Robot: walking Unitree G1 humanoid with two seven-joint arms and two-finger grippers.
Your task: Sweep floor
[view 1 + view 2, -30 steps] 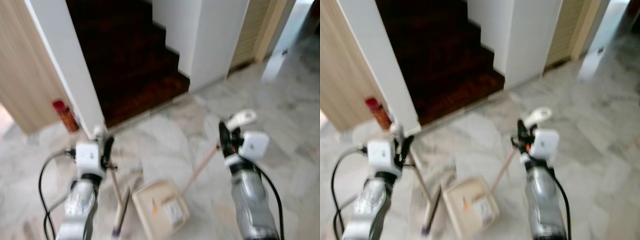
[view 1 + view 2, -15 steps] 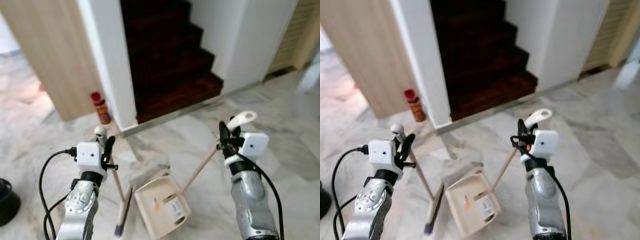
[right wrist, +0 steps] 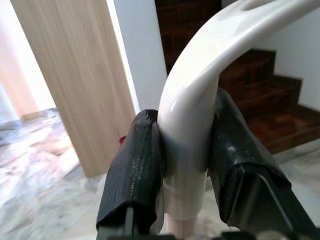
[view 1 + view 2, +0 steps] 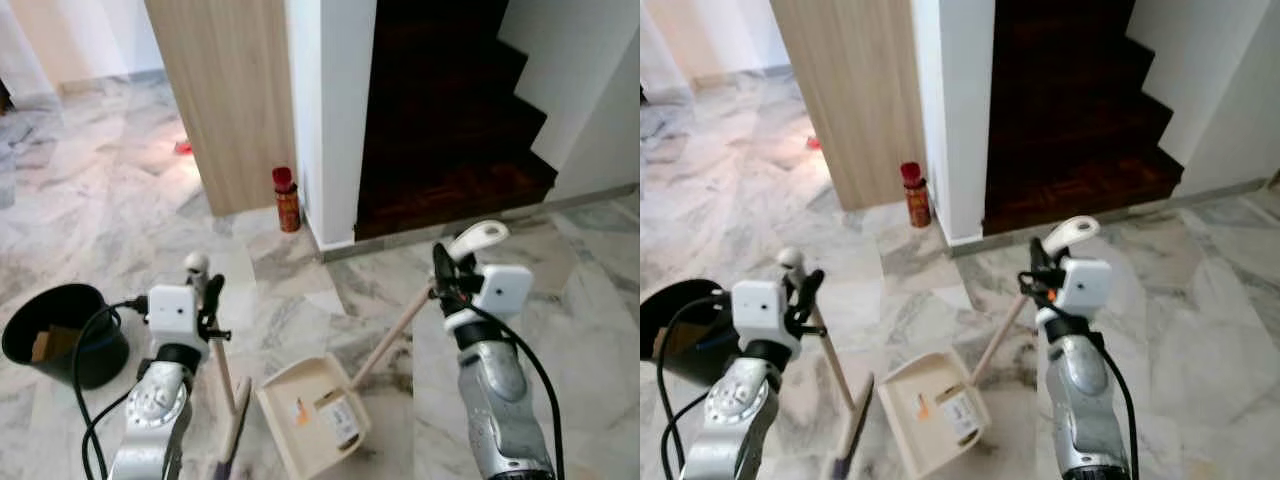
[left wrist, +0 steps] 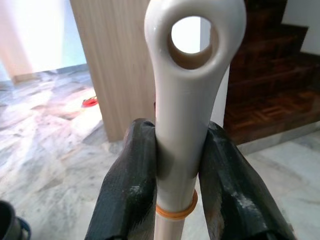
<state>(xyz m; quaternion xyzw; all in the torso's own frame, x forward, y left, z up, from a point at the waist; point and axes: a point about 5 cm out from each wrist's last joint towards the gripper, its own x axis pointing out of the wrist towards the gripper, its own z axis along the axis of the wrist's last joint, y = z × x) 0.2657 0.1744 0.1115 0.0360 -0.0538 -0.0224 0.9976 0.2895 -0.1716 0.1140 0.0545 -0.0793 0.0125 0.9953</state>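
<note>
Two tools are in our pincers, so we judge the sweep as mid-way at best.

Largest first: the marble floor [image 4: 100, 200] runs from the far room past the stairs [image 4: 450, 130]. We see no loose dirt on it near us, but the veining could hide crumbs, so we can't call it clean. A small red bit [image 4: 183, 148] lies on the floor well off by the wood panel [image 4: 235, 90]; too small to tell what it is.

Next, the black bin [image 4: 60, 335] stands on the floor to our left, w/ something tan inside. We guess that's where the pan gets emptied.

The dustpan [image 4: 315, 415] rests on the floor between our arms, mouth facing away from its handle. Inside it we see a pale scrap w/ print and an orange fleck, so some pickup looks done. Its long handle slants up to the right pincer [image 4: 443, 275], whose fingers [image 3: 137, 175] are clenched on the white curved grip.

The broom [image 4: 235, 420] stands just left of the pan, bristle end on the floor, stick rising to the left pincer [image 4: 207, 295], clamped on the white top w/ the hang hole, fingers [image 5: 127, 195] pressing each side.

A red can [image 4: 287, 200] stands at the wall corner, apart from all this.

Left to do, in our view: check the rest of the floor incl. that red bit, then tip the pan into the bin.
</note>
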